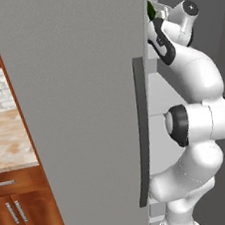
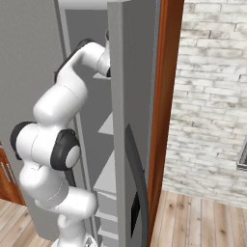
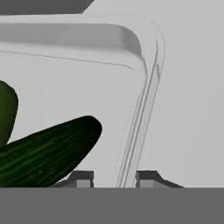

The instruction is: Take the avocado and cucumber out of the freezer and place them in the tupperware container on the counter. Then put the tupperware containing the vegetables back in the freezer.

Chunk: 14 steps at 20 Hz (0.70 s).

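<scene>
A: Tupperware container [image 3: 87, 87] location?
B: Inside the freezer [image 1: 84, 113], on a pale shelf. Cucumber [image 3: 48, 153] lies in it, tilted, beside a second dark green item [image 3: 6, 113] at the frame edge.
A: Gripper [image 3: 114, 178] state?
B: Jaws open around the container's rim, one finger on each side of the wall.
A: Arm?
B: Reaches up past the open freezer door into the top compartment.

Showing whitewashed brick wall [image 2: 212, 96], light plank wood floor [image 2: 202, 222], reddish-brown wooden cabinets with silver bar handles [image 1: 27, 211].
</scene>
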{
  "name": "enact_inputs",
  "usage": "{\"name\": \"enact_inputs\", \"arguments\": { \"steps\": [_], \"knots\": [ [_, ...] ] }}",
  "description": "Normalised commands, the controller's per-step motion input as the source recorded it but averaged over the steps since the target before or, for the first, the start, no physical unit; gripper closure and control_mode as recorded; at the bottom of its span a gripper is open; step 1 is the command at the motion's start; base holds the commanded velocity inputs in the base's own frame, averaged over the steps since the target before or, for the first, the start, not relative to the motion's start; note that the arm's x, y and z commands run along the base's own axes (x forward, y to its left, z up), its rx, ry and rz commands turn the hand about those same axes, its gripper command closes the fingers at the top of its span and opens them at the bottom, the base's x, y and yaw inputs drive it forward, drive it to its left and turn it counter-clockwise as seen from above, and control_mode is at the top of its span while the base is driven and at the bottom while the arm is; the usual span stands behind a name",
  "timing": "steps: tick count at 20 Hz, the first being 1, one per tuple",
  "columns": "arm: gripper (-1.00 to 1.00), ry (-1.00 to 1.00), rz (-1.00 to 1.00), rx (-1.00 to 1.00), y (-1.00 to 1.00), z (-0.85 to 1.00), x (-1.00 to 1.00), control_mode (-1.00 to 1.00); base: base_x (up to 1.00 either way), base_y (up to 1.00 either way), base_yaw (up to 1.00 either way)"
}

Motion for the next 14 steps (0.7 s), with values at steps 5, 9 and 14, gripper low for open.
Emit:
{"name": "enact_inputs", "arguments": {
  "steps": [5,9,14],
  "knots": [
    [-1.00,0.00,0.05,0.00,-0.01,0.00,0.40,-1.00,0.00,0.00,0.00],
    [-1.00,0.00,0.03,0.00,-0.03,0.00,0.23,-1.00,0.00,0.00,0.00],
    [-1.00,-0.07,0.03,0.00,-0.01,0.05,-0.05,-1.00,0.00,0.00,0.00]
  ]
}}
